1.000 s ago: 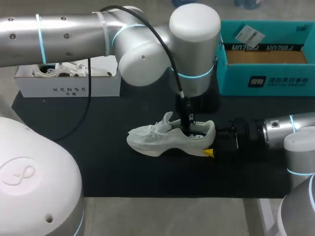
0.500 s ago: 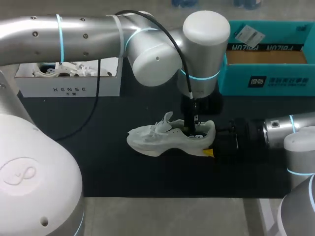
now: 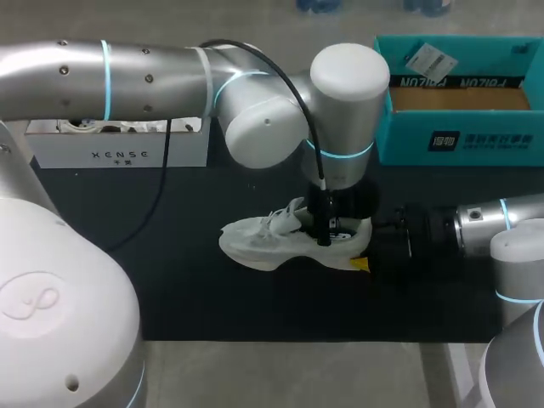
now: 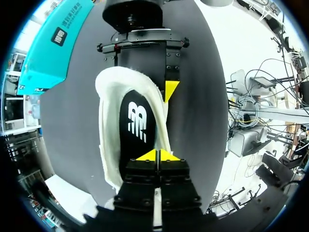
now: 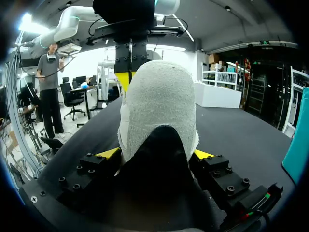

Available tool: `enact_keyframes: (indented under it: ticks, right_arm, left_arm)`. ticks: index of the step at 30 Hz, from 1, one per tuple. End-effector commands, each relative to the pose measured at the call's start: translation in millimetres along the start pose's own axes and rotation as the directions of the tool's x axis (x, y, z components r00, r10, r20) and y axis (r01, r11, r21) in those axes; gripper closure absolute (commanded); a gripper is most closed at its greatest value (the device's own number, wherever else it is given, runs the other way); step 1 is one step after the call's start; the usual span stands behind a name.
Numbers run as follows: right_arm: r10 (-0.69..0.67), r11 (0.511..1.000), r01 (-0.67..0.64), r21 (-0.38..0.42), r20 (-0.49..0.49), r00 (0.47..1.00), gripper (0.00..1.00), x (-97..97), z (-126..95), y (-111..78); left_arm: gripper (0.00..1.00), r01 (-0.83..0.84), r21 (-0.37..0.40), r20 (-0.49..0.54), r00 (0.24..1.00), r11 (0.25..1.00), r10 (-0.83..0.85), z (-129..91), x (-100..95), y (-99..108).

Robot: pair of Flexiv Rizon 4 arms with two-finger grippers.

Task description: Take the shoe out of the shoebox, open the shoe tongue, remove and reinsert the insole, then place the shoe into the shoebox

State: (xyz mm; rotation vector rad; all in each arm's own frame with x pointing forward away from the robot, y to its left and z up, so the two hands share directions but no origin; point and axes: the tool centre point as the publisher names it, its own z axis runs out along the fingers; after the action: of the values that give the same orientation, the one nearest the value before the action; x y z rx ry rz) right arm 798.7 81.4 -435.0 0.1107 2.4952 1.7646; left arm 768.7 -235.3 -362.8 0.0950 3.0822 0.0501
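Note:
A white shoe (image 3: 263, 238) stands upright on the black mat (image 3: 170, 280), toe to the left. My left gripper (image 3: 324, 238) is down in the shoe's opening. In the left wrist view it (image 4: 157, 155) is shut, tips together over the black insole (image 4: 137, 121), which lies inside the shoe (image 4: 108, 145). My right gripper (image 3: 364, 255) is at the heel. In the right wrist view it (image 5: 155, 154) has a yellow tip pressed on each side of the heel (image 5: 159, 96). One of its fingertips (image 4: 171, 88) shows beside the heel collar.
An open teal shoebox (image 3: 459, 140) stands at the back right, just behind my right arm. A white box (image 3: 119, 155) holding another white shoe stands at the back left. My left arm spans the back of the mat above the shoe.
My left gripper has come down into the shoe's opening and shifted slightly. The shoe and my right gripper have stayed in place.

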Motion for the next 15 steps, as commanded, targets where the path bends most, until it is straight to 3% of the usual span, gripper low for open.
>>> enact_keyframes:
  ticks: [1,9,15]
  right_arm:
    - [0.001,1.000,-0.001,0.002,0.002,1.000,1.00,1.3,2.4,-3.8]
    - [0.001,1.000,-0.001,0.002,0.002,1.000,1.00,1.3,2.4,-3.8]
    - [0.001,1.000,-0.001,0.002,0.002,1.000,1.00,1.3,2.4,-3.8]
  left_arm:
    - [1.00,0.002,0.012,-0.006,1.000,1.000,-0.002,5.6,1.1,4.3]
    - [1.00,-0.008,0.019,0.003,1.000,1.000,0.007,8.3,-0.5,1.7]
    - [0.71,-0.019,0.015,0.011,1.000,1.000,0.019,11.4,-2.1,-2.4]
